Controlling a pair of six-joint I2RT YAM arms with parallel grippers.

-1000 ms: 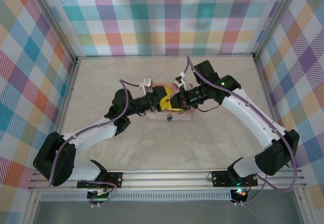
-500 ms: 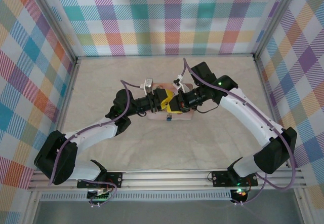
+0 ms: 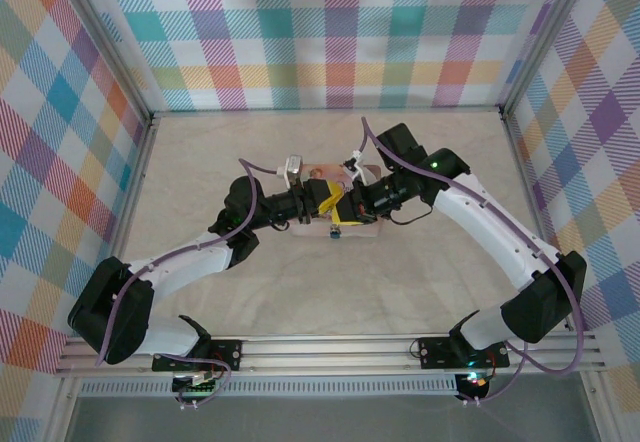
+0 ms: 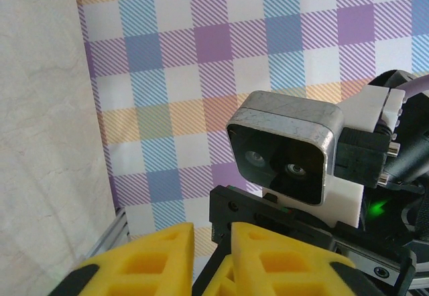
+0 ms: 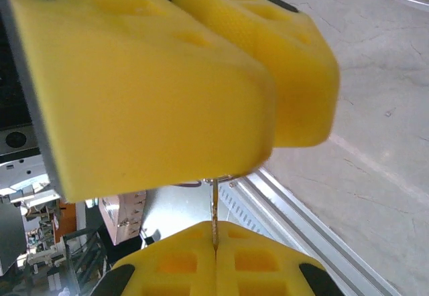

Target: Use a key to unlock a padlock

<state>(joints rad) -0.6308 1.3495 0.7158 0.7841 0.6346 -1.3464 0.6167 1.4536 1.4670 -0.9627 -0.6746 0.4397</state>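
- right gripper (image 5: pixel 214 246): yellow foam fingers (image 4: pixel 161 256) pressed together, seam nearly shut. A thin pale metal key (image 5: pixel 214 209) stands edge-on out of that seam, so I read it as clamped on the key.
- left gripper (image 5: pixel 273 85): yellow pads still partly open, tip to tip with the right gripper. The key's far end runs up behind its nearer pad, so I can't tell whether it pinches the key too.
- Facing the left fingers is the right wrist's silver camera block (image 4: pixel 288 149), close and square-on.
- Under the joined tips sits a pink floral tin (image 3: pixel 368 228) on the pale marbled table (image 3: pixel 300 292).
- tiny blue-bodied padlock (image 3: pixel 335 230): just off the joined tips on the arm-base side, at the tin's near edge. Neither gripper holds it. Resting on the tin or beside it: can't tell.
- Step, my guess: the key is being passed or re-gripped between the grippers, with no insertion yet.
- To do it well:
  - The left grip should be firm on the key's head before the right lets go.
  - Leave enough blade sticking out to reach the keyhole.
  - Keep the blade straight in the seam, since foam pads let thin metal twist.
  - The free gripper would then need to pin the padlock body so it can't slide.
- Key look: a bare sliver, pale with a slight gold tint. Head and teeth are hidden.
- Padlock look: a blue speck. Shackle and keyhole are too small to make out.
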